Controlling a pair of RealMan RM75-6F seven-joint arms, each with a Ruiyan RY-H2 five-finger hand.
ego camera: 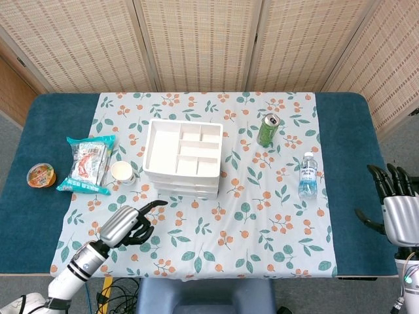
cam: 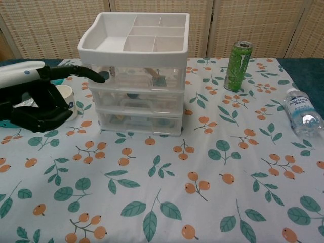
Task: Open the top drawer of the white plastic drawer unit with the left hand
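I had the left hand (ego camera: 127,226) low over the floral cloth (ego camera: 216,242), holding nothing, one finger stretched forward and the others curled under. From it, the white drawer unit (ego camera: 181,159) stood just ahead and a little to the right, all three drawers closed. In the chest view the outstretched fingertip (cam: 99,76) lay level with the top drawer (cam: 135,77), near its left front corner; I could not tell whether it touched. The paper cup (ego camera: 122,172) sat just ahead of the hand, the snack bag (ego camera: 88,164) ahead and to its left, and the small orange tub (ego camera: 40,175) further left on the bare counter (ego camera: 39,216).

My right hand (ego camera: 399,212) was at the counter's far right edge, fingers spread and pointing forward, empty. Ahead and to its left lay the water bottle (ego camera: 308,175), and beyond that stood the green can (ego camera: 268,129).
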